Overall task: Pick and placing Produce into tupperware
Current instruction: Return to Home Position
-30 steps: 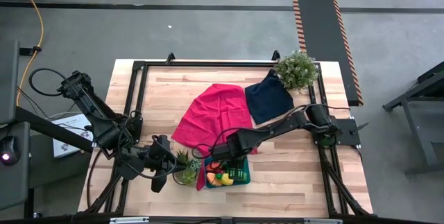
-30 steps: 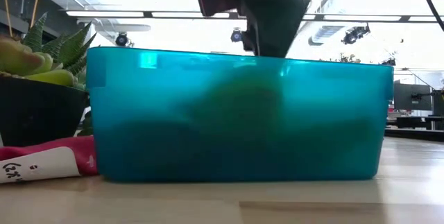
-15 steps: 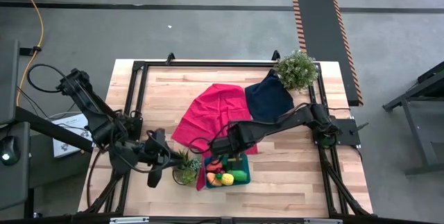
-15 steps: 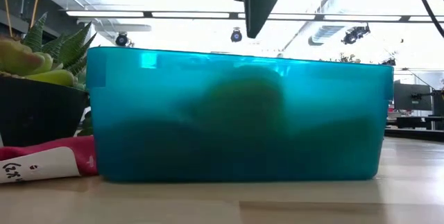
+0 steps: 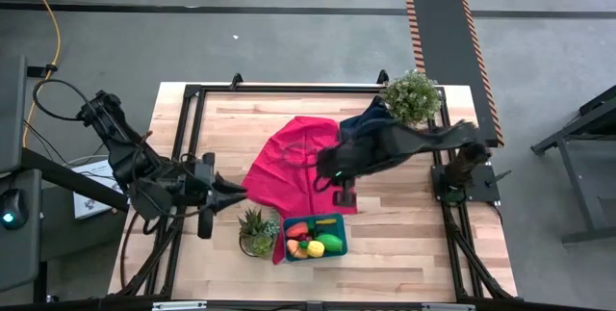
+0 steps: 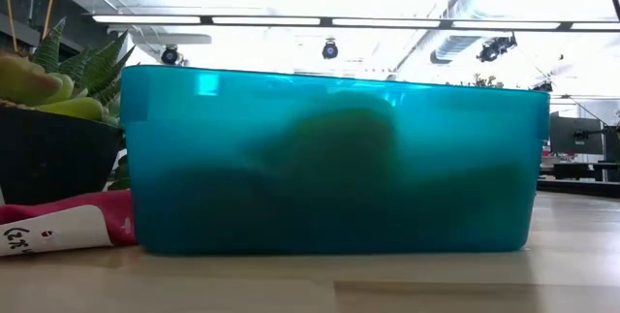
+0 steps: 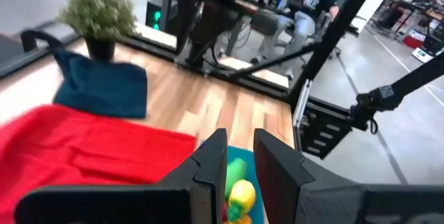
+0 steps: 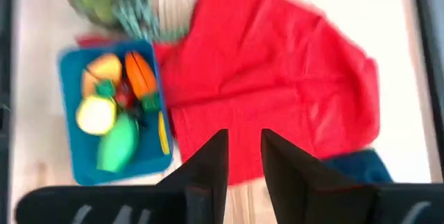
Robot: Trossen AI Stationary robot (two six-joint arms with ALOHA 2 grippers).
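The teal tupperware (image 5: 342, 236) stands near the table's front edge and fills the low view (image 6: 329, 158). In it lie a red-orange carrot (image 8: 141, 73), a green oval (image 8: 119, 142), a yellow piece (image 8: 96, 114), an orange piece (image 8: 103, 66) and a thin yellow stick (image 8: 162, 132). My right gripper (image 5: 344, 196) hangs over the red cloth's near edge, just beyond the tupperware, with a narrow gap between its fingers and nothing in it. My left gripper (image 5: 229, 189) is left of the red cloth, pointing toward the table's right, also narrowly open and empty.
A potted succulent (image 5: 256, 230) stands against the tupperware's left side. A red cloth (image 5: 294, 162) lies mid-table, with a navy cloth (image 5: 366, 133) and a leafy potted plant (image 5: 412, 96) behind it. A seated person (image 7: 316, 2) shows beyond the table.
My right gripper has risen out of the tupperware and gone toward the table's far edge, over the red cloth; the produce stays in the tupperware. My left gripper has drawn back from beside the succulent toward the far edge.
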